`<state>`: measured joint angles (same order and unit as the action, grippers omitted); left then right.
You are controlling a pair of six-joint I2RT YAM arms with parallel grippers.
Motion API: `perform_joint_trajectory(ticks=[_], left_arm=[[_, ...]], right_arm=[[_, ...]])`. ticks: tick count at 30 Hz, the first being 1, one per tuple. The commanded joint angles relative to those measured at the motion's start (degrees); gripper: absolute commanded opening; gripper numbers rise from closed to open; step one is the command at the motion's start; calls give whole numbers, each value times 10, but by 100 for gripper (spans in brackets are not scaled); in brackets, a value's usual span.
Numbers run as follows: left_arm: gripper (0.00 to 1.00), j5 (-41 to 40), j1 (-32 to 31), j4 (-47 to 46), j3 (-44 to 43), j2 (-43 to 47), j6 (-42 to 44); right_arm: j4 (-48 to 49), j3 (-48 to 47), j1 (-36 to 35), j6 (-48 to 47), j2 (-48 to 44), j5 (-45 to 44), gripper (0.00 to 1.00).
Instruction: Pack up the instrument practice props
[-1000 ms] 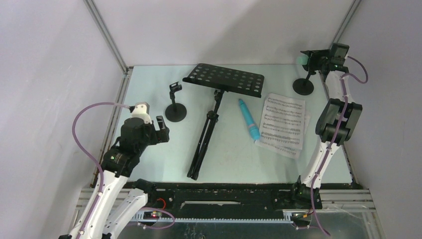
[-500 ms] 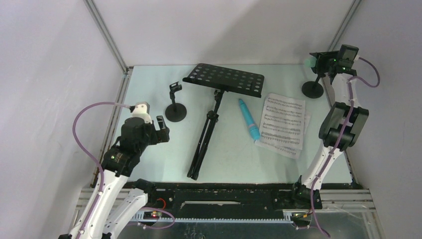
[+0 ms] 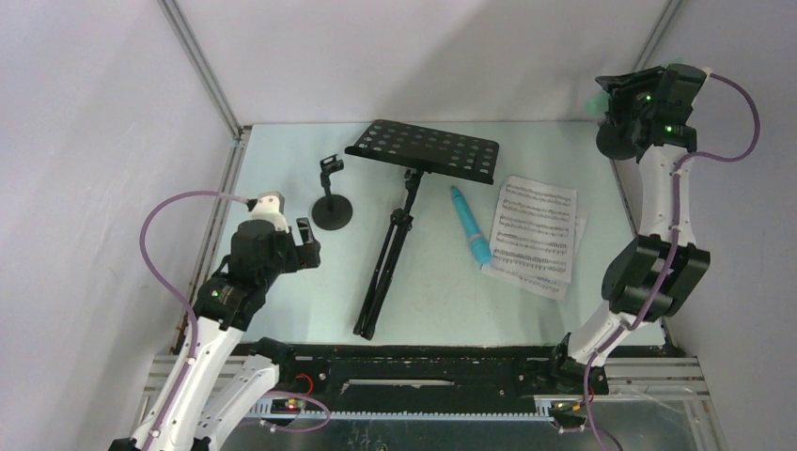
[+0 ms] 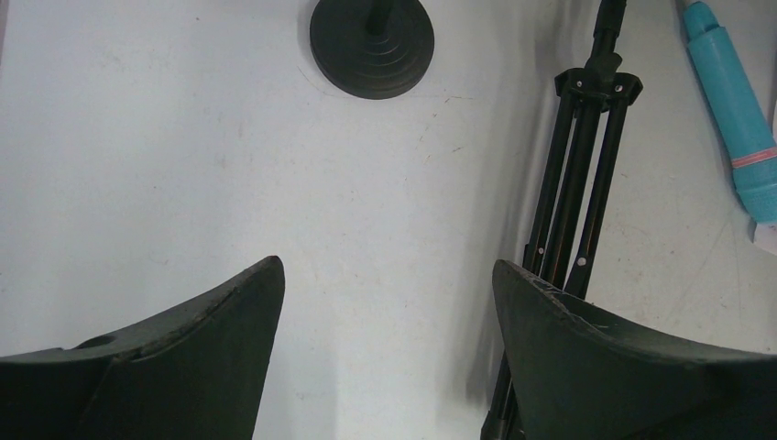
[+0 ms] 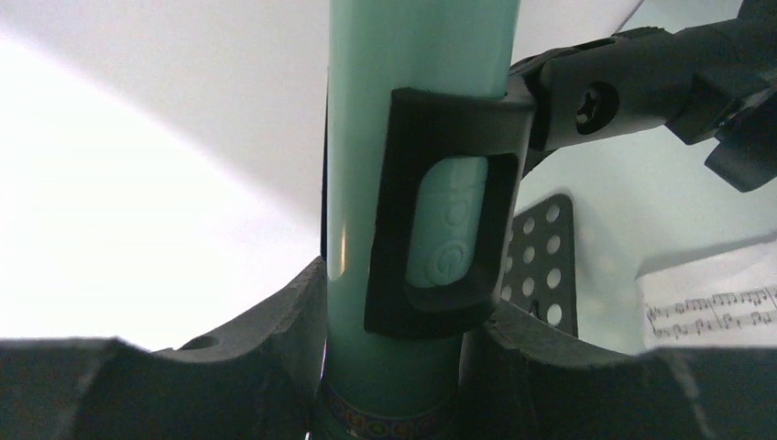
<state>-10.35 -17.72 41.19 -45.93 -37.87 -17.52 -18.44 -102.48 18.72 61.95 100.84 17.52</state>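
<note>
Right hand (image 5: 403, 339) pinches the mint mic (image 5: 417, 64), clipped in its holder (image 5: 440, 229), up at the desk's (image 3: 442, 282) far right corner. The mic's axis runs across the fingers (image 5: 229, 367). Left hand (image 4: 385, 302) is spread, nearer the other holder (image 4: 371, 41).

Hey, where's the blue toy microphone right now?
In the top view, the blue toy microphone lies flat on the table right of centre, between the black tripod music rack and the white sheet-music pages.

Bare table (image 3: 442, 301) opens between the music rack (image 3: 423, 150), which lies lengthwise, and the sheet-music pages (image 3: 536, 230), narrowed farther back by the blue microphone (image 3: 470, 227) against the pages. A mic holder (image 3: 331, 214) stands just left of the rack's legs.
</note>
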Motion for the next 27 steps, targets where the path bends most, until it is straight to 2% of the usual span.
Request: perform_joint_trajectory(ticks=[1, 6, 14, 19, 27], left_arm=[[89, -10, 2, -14, 2, 6, 2], [100, -4, 10, -19, 7, 32, 0], [100, -23, 14, -21, 13, 60, -5], [100, -10, 15, -23, 14, 55, -3], [97, 20, 14, -33, 20, 56, 5]], right_arm=[[35, 30, -36, -94, -113, -11, 0], [30, 98, -92, -149, -200, -21, 0], [-3, 222, -226, -202, -341, -41, 0], [-56, 266, -331, -236, -423, -92, 0], [-127, 311, -464, -258, -479, -71, 0]])
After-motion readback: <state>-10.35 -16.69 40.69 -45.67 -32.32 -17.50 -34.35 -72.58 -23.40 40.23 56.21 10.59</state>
